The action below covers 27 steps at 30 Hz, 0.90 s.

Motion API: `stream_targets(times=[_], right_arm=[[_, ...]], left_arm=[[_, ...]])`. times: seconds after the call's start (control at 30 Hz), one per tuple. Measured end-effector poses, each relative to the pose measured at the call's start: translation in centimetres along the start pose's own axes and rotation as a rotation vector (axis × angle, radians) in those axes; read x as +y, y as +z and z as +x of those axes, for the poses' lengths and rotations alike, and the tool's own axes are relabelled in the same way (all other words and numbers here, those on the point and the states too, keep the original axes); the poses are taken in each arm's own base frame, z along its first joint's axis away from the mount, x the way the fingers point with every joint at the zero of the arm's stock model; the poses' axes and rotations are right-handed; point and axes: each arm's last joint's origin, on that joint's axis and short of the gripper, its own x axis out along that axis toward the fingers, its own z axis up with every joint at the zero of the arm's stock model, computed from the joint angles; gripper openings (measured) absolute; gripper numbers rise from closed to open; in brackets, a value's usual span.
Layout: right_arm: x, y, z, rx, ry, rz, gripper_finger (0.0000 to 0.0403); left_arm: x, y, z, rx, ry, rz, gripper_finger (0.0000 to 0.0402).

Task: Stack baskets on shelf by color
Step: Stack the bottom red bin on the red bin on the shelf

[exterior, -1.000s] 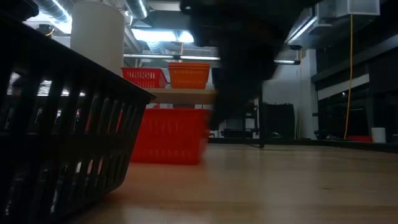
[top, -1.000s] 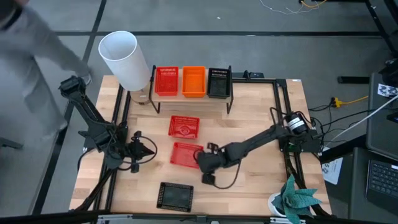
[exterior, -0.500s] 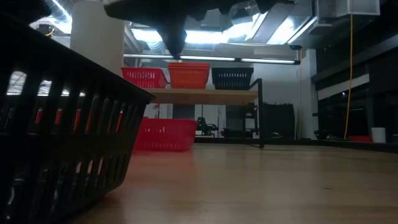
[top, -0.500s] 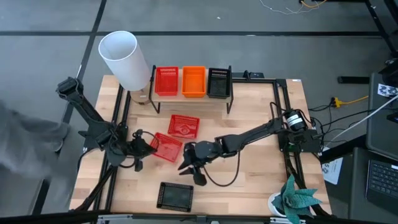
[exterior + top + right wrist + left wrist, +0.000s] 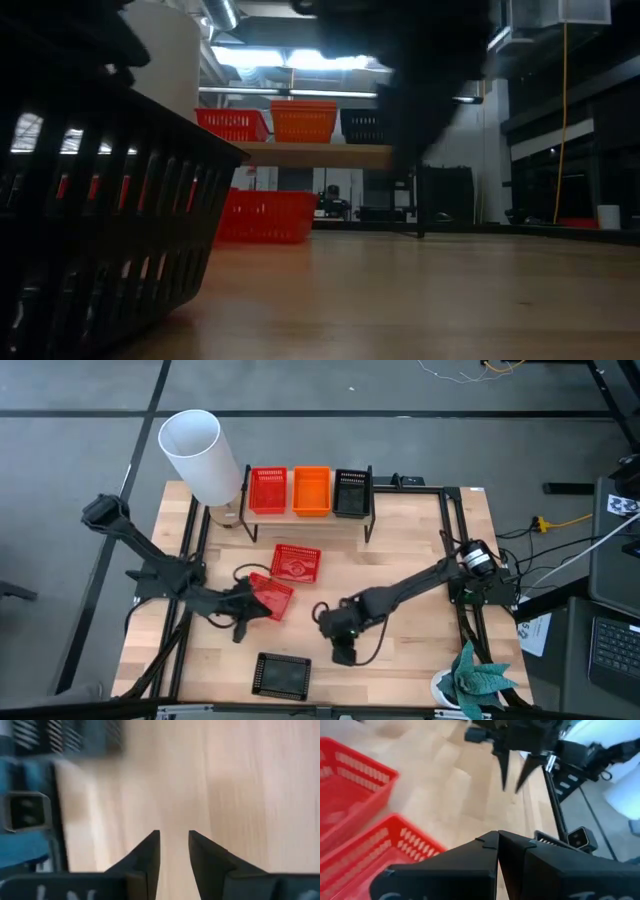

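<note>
One red basket [image 5: 270, 597] lies on the table left of centre, and it also shows in the left wrist view [image 5: 365, 860]. My left gripper [image 5: 249, 609] [image 5: 498, 839] is shut at this basket's left edge. A second red basket [image 5: 296, 563] lies nearer the shelf. My right gripper [image 5: 340, 640] [image 5: 174, 837] is open above bare wood, right of the first basket, with its fingers pointing down. The shelf [image 5: 310, 515] carries a red [image 5: 267, 490], an orange [image 5: 311, 491] and a black basket [image 5: 351, 493]. Another black basket [image 5: 281, 673] sits at the near edge. My left gripper has its shut fingers at the rim of the red basket [image 5: 437, 847], which runs under the finger in the wrist view. I cannot tell whether it touches the basket. The basket rests on the table.
A tall white cylinder [image 5: 200, 455] stands at the far left corner beside the shelf. Black frame rails [image 5: 452, 530] run along the table's sides. In the low view the black basket [image 5: 100, 230] fills the near left. Bare wood lies right of centre.
My right gripper moved the red basket toward the table's left, then came off it and drew back toward the right and near edge. The basket stayed where it was left. My left gripper moved right, up to the basket's left edge.
</note>
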Motion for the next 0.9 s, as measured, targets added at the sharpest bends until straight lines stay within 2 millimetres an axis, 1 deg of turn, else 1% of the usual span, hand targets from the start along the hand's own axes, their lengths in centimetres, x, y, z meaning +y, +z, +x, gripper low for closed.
stream_targets(times=[0.1, 0.2, 0.3, 0.4, 0.47, 0.57, 0.7, 0.8, 0.9], right_arm=[[0.5, -1.9, 0.2, 0.078, -0.12, 0.057, 0.0101], [1.2, -3.8, 0.1, 0.159, -0.216, 0.112, 0.0101], [2.1, -6.3, -0.1, 0.279, -0.318, 0.153, 0.0101], [3.1, -9.1, -0.8, 0.401, -0.446, 0.164, 0.0101], [3.7, -10.8, -1.3, 0.465, -0.528, 0.157, 0.0101], [4.5, -12.9, -2.2, 0.545, -0.629, 0.136, 0.0101], [5.3, -14.3, -2.9, 0.572, -0.666, 0.087, 0.0101], [5.8, -14.8, -3.4, 0.56, -0.654, 0.059, 0.0101], [6.3, -15.3, -3.9, 0.545, -0.648, 0.007, 0.0101]], left_arm=[[-0.8, 0.9, 2.1, 0.078, 0.034, 0.016, 0.0], [-1.1, 1.6, 4.0, 0.182, 0.135, 0.04, 0.0], [-1.0, 2.1, 5.3, 0.294, 0.263, 0.088, 0.0], [-1.1, 2.9, 6.5, 0.353, 0.338, 0.11, 0.0], [-1.2, 3.5, 7.3, 0.379, 0.357, 0.096, 0.0], [-0.7, 4.1, 8.5, 0.409, 0.389, 0.009, 0.0005], [0.5, 4.4, 9.6, 0.47, 0.425, -0.109, 0.0034], [1.5, 4.2, 10.1, 0.525, 0.445, -0.205, 0.0065], [2.2, 4.1, 10.5, 0.531, 0.486, -0.286, 0.0091]])
